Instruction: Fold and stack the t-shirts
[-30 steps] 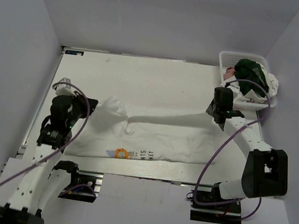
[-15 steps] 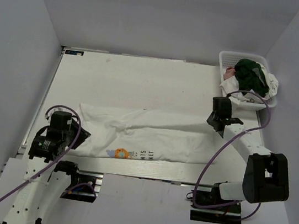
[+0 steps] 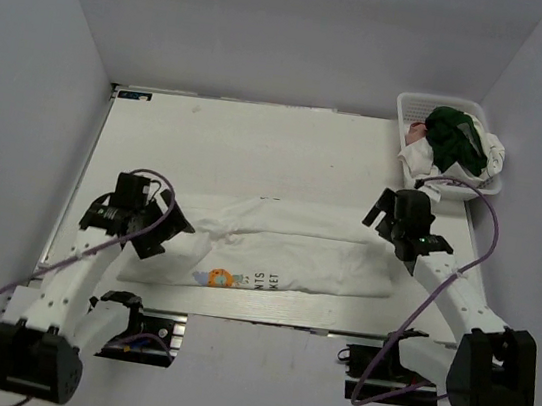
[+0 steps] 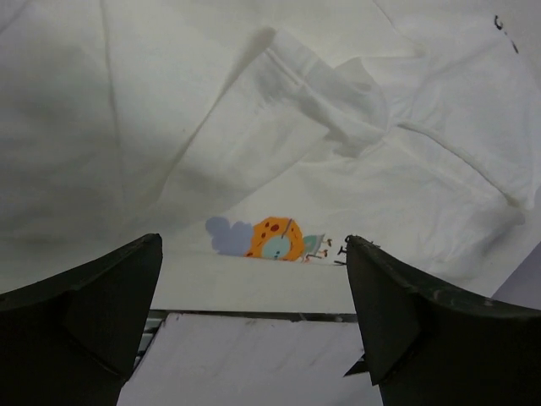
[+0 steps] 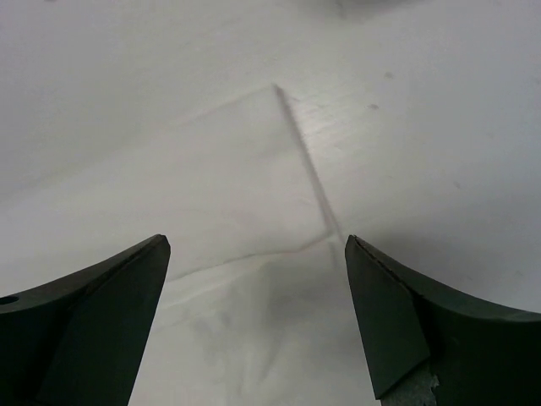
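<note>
A white t-shirt [image 3: 285, 245] with a small multicoloured graphic [image 3: 218, 277] and dark lettering lies flat across the near part of the table, folded lengthwise. My left gripper [image 3: 176, 220] hovers open at its left end. In the left wrist view the gripper [image 4: 254, 239] has nothing between its fingers [image 4: 84, 321], and a folded sleeve [image 4: 313, 101] and the graphic [image 4: 270, 239] lie below. My right gripper [image 3: 378, 216] stands open over the shirt's right end. The right wrist view shows the gripper [image 5: 256, 239] empty above the cloth's corner [image 5: 275, 89].
A white lattice basket [image 3: 418, 103] stands at the back right, holding a dark green shirt [image 3: 452, 133], a pink one [image 3: 417, 133] and white cloth [image 3: 495, 154]. The table's near edge [image 3: 266, 308] runs just below the spread shirt. Grey walls stand on both sides.
Both grippers opened and let go of the shirt's lifted edge. That edge dropped flat onto the shirt. The left arm swung down then back; the right gripper shifted towards the table's near edge.
</note>
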You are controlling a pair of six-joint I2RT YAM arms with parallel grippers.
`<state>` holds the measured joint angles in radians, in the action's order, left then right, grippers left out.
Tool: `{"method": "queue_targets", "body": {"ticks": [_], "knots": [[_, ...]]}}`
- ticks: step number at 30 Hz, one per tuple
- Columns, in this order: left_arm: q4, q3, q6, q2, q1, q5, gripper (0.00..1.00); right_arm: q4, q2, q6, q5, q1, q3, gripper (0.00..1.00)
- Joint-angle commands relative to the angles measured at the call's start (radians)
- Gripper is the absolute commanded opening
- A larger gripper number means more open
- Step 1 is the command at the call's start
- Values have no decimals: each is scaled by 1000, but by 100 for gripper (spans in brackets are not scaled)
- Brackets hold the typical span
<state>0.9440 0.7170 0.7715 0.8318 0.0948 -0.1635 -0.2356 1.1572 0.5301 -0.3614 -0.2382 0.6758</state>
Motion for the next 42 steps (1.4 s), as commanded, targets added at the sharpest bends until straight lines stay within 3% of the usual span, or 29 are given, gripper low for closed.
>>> {"method": "queue_targets", "body": {"ticks": [1, 4, 10, 14, 20, 21, 22, 23, 33, 34, 40, 42], "knots": [[-318, 4, -38, 145, 5, -81, 100, 201, -31, -102, 200, -18, -13, 90], [-326, 93, -52, 327, 14, -13, 96, 199, 4, -120, 268, -33, -1, 90], [-272, 222, -67, 590, 57, 130, 84, 209, 47, -90, 247, -44, -32, 90], [-249, 236, -67, 703, 111, 162, 70, 209, 38, -87, 217, -46, -53, 90], [-214, 245, -46, 733, 209, 153, 28, 216, 26, -88, 205, -44, -65, 90], [-214, 245, -46, 733, 220, 153, 19, 219, 24, -87, 207, -43, -68, 90], [-214, 245, -46, 710, 242, 124, 1, 226, 25, -85, 210, -42, -71, 90], [-214, 245, -46, 710, 255, 110, 0, 222, 25, -84, 211, -44, -82, 90], [-140, 263, -24, 691, 448, -59, 2, 223, 39, -64, 219, -44, -94, 90], [-130, 277, -24, 704, 471, -59, 9, 222, 41, -59, 222, -46, -96, 90], [-129, 407, -63, 794, 566, -85, 30, 223, 39, -58, 246, -46, -105, 90], [-129, 447, -92, 834, 620, -99, 63, 222, 36, -61, 234, -42, -107, 90]]}}
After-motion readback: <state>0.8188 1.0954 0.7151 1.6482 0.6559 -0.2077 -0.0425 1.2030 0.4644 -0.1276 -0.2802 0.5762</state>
